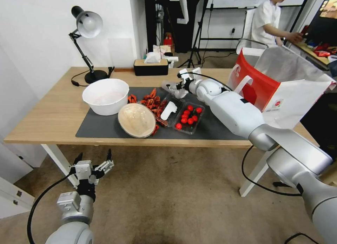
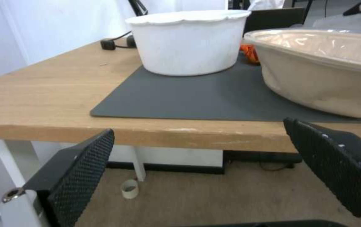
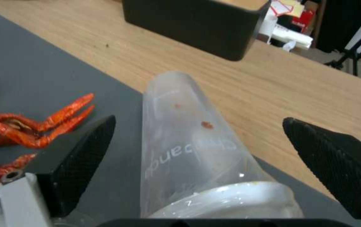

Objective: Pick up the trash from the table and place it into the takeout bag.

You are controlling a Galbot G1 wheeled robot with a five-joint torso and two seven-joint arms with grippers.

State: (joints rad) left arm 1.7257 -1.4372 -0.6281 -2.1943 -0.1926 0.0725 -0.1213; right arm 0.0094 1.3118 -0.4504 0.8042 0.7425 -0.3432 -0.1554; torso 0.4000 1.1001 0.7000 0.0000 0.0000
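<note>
My right gripper (image 3: 197, 148) reaches out over the far part of the dark grey mat (image 1: 105, 126) on the light wooden table (image 1: 45, 114). Its two black ribbed fingers (image 3: 81, 157) stand wide apart, one on each side of the clear plastic cup with a white lid (image 3: 180, 148), which lies on its side on the mat with its lid end toward my wrist. I cannot see either finger touching it, and I grip nothing. Red crayfish shells (image 3: 25, 129) lie on the mat just beside one finger, and a black tissue box (image 3: 193, 22) sits farther off on the bare wood.

The large red-and-white paper takeout bag with white strap handles (image 1: 281, 86) stands open at the table's right end, close beside my right arm.

My left gripper (image 1: 92, 161) is held slightly above the height of the table's near edge, out in front of it, fingers (image 2: 79, 173) spread and empty. Beyond it on the mat sit the big white bowl (image 2: 189, 41) and the round tan bowl with a clear film over it (image 2: 323, 82), side by side near each other. A clear tray of red cherry tomatoes (image 1: 189, 117) rests on the mat to the right of the tan bowl.
</note>
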